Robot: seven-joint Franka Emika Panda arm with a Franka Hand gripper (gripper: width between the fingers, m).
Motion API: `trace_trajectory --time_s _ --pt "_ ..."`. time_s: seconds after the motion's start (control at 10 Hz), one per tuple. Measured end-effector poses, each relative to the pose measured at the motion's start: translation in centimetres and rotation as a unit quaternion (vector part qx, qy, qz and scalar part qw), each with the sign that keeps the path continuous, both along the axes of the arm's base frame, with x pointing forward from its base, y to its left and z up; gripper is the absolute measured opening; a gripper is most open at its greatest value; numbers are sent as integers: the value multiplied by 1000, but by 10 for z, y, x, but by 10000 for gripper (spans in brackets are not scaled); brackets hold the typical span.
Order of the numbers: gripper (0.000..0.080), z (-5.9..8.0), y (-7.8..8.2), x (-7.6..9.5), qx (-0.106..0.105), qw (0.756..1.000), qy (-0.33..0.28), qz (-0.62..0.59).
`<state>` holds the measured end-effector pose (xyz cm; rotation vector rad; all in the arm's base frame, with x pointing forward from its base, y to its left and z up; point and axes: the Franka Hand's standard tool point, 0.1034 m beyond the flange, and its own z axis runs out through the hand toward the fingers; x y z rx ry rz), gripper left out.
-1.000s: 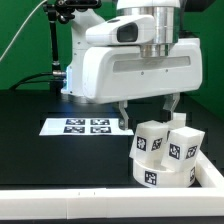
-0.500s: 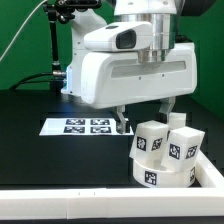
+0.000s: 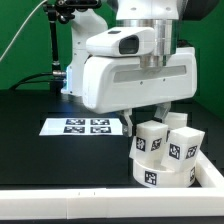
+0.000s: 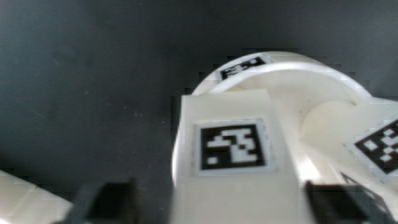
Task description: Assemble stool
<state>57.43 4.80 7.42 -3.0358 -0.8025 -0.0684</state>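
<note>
The gripper [image 3: 147,117] is hanging over the black table [image 3: 40,150], directly above the cluster of stool parts, its 2 dark fingers [image 3: 128,119] pointing down on either side of the tallest leg [image 3: 151,140]. In the wrist view the fingers [image 4: 114,200] are showing as dark bars flanking that leg [image 4: 240,150] — a gap is visible on the left side, so the jaws are standing apart around the leg and not pressing on it.

The seat [image 3: 165,176], a round white ring with tags on its rim, is sitting just below and in front of the gripper, close to the white border rail [image 3: 60,205]. 3 blocky legs are standing upright in it, each showing a black-and-white tag: the tallest directly under the fingers, a second leg [image 3: 182,148] just beside it toward the exterior view's right, and a third leg [image 3: 176,123] behind them, partly hidden by the other two.

The marker board [image 3: 86,126] is lying flat on the table to the exterior view's left of the fingers, near them but apart from the stool parts.
</note>
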Motion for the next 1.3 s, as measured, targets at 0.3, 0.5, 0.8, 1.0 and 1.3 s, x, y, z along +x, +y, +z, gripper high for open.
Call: trace_trajectory --time_s 0.3,0.5,0.8,1.0,1.3 --pt "338 0 -1 0 1 1000 0 -12" --pt "338 0 0 0 5 996 1 -92" --pt "338 0 -3 0 11 974 3 -227" --pt "338 0 -1 0 17 938 1 -346" --pt "340 -1 2 0 30 882 -3 -470"
